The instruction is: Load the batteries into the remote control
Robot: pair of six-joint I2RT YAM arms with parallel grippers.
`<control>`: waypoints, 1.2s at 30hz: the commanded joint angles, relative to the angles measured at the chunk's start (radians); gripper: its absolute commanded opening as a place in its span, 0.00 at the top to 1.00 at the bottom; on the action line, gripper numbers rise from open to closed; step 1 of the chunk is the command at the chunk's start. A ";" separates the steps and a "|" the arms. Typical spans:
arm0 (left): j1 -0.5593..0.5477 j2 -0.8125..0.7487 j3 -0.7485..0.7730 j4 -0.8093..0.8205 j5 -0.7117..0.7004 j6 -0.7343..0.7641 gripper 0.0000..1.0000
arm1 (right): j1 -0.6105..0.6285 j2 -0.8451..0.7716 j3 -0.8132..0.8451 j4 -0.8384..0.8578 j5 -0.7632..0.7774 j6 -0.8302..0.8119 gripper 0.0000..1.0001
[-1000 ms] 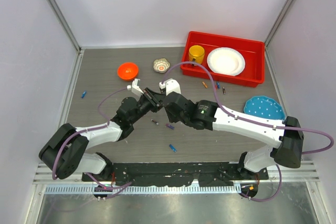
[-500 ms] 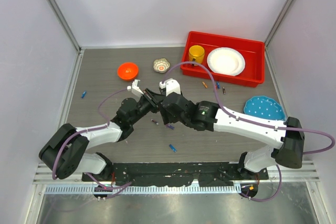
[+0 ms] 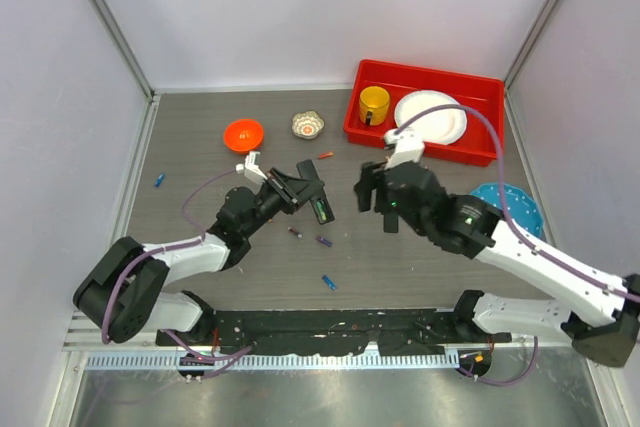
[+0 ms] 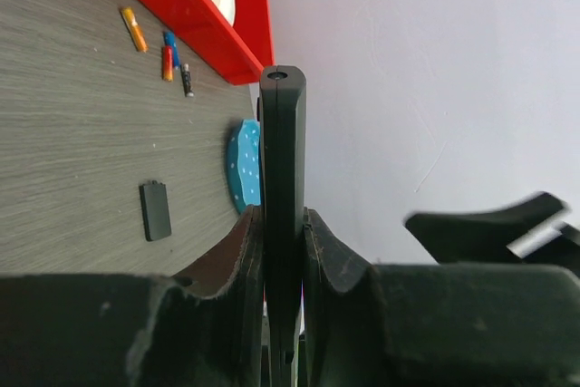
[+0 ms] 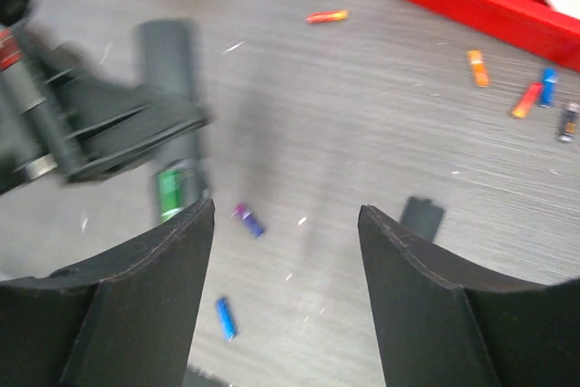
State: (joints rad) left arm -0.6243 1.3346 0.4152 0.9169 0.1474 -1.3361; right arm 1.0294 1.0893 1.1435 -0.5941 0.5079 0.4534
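Observation:
My left gripper [image 3: 292, 188] is shut on the black remote control [image 3: 314, 194] and holds it off the table; it clamps the remote's edge in the left wrist view [image 4: 283, 133]. A green battery [image 5: 175, 189] sits in the remote's slot. My right gripper [image 3: 373, 190] is open and empty, to the right of the remote and apart from it [image 5: 284, 210]. Loose batteries lie on the table: a purple one [image 3: 323, 241], a blue one [image 3: 328, 282], an orange one [image 3: 325, 155], and several beside the red bin [image 5: 525, 100].
A small black battery cover [image 5: 421, 217] lies on the table. A red bin [image 3: 490, 152] at the back right holds a yellow cup [image 3: 375, 102] and a white plate [image 3: 430, 117]. An orange bowl [image 3: 243, 134], a small patterned bowl [image 3: 308, 124] and a blue plate [image 3: 518, 199] stand around.
My right gripper has pulled back to the right, away from the remote it was close against. The green battery now shows in the remote's slot. The left gripper still holds the remote.

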 commanded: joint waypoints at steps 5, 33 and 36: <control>0.103 -0.185 -0.108 0.070 0.127 -0.043 1.00 | -0.189 -0.045 -0.347 0.223 -0.233 0.053 0.39; 0.316 -0.888 -0.311 -0.421 0.290 -0.140 1.00 | -0.020 0.500 -0.183 0.442 -0.281 -0.263 0.48; 0.314 -0.897 -0.317 -0.418 0.291 -0.138 1.00 | -0.020 0.550 -0.153 0.413 -0.289 -0.275 0.53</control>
State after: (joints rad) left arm -0.3138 0.4644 0.0940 0.4358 0.4133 -1.4605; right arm 1.0023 1.6005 0.9234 -0.1913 0.2222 0.2359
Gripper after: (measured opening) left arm 0.217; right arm 0.500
